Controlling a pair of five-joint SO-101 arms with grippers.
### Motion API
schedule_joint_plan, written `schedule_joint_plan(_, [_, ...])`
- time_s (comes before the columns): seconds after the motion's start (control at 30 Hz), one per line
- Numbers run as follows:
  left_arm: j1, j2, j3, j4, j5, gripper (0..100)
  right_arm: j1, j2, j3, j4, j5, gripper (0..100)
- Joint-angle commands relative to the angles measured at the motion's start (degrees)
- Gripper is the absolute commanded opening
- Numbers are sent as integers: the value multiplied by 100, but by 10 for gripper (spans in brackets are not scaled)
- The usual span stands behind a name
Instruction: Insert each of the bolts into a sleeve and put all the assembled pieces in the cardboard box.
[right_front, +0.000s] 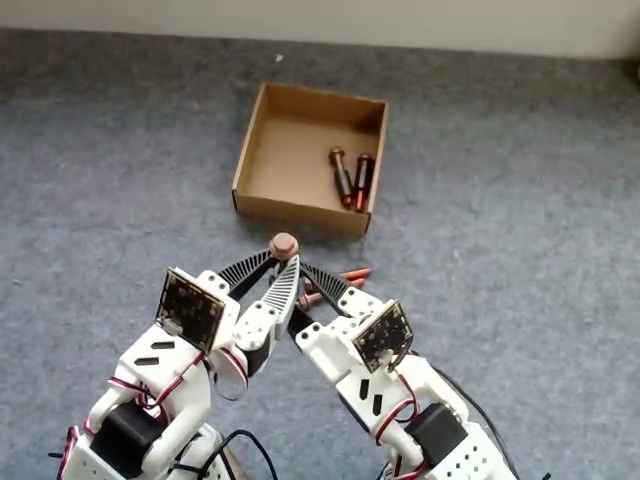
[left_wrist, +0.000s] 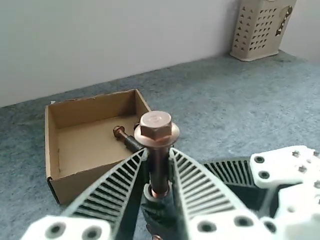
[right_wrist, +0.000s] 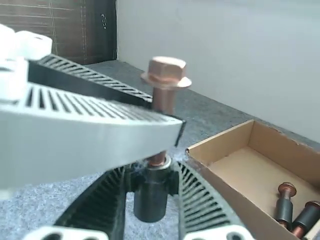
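Note:
A copper bolt (left_wrist: 159, 126) stands upright with my left gripper (left_wrist: 159, 152) shut on its shaft. Its tip sits in the top of a black sleeve (right_wrist: 150, 197), and my right gripper (right_wrist: 150, 175) is shut on that sleeve. In the high view the bolt head (right_front: 284, 243) sits just in front of the cardboard box (right_front: 252, 150), where the two grippers meet. Two assembled pieces (right_front: 351, 178) lie in the box's right side. Loose copper bolts (right_front: 350, 275) lie on the carpet beside the right gripper (right_front: 305, 292).
Grey carpet covers the floor around the box. A perforated beige basket (left_wrist: 260, 27) stands by the far wall. The left half of the box floor (right_front: 290, 160) is bare.

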Motion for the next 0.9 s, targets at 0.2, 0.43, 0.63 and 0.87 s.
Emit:
schedule_joint_plan(0.2, [22,-22,251,-26,-299,231,927,-101,277,-171,9,4])
schedule_joint_plan(0.43, [22,-57,242,-26,-703,231,1270,-101,576,-171,9,4])
schedule_joint_plan(0.63, [22,-57,48,-105,-1143,230,1684,-92,611,-154,9,4])
schedule_joint_plan(0.87, [-998,-57,-189,-88,-1538,136,1991,-84,611,-13,9,4])
